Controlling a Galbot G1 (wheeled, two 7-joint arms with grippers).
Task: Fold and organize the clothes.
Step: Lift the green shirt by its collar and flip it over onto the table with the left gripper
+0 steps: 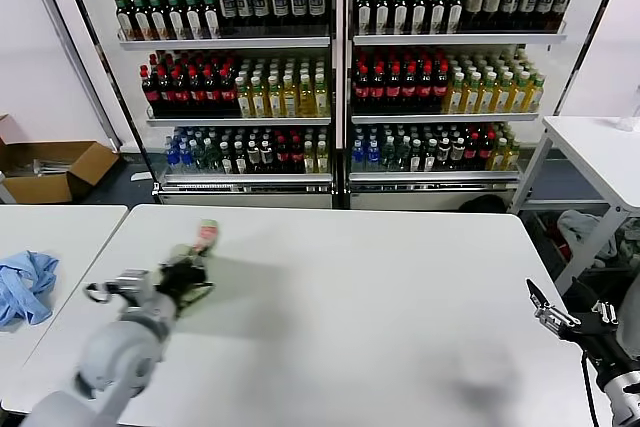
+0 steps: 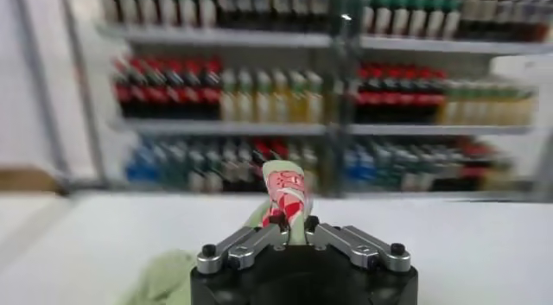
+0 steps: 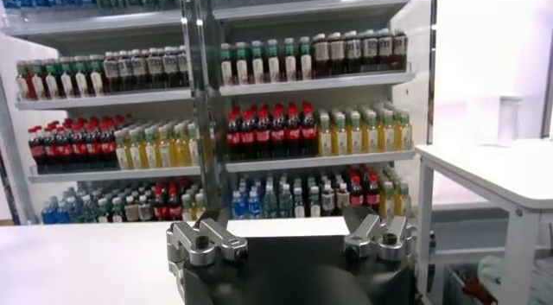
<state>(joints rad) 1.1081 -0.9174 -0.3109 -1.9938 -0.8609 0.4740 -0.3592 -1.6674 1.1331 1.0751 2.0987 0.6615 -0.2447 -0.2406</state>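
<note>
The light green polo shirt (image 1: 204,243), bunched into a small wad with its red-and-white checkered print showing, hangs from my left gripper (image 1: 190,277) above the left part of the white table (image 1: 360,297). In the left wrist view the left gripper (image 2: 292,227) is shut on a fold of the shirt (image 2: 283,187), and green cloth trails down beside it. My right gripper (image 1: 540,305) is open and empty at the table's right edge. In the right wrist view the right gripper (image 3: 289,238) holds nothing.
A light blue cloth (image 1: 24,285) lies on a second table at the far left. Drink shelves (image 1: 340,77) stand behind the table. Another white table (image 1: 600,147) is at the right, and a cardboard box (image 1: 55,167) sits on the floor at the left.
</note>
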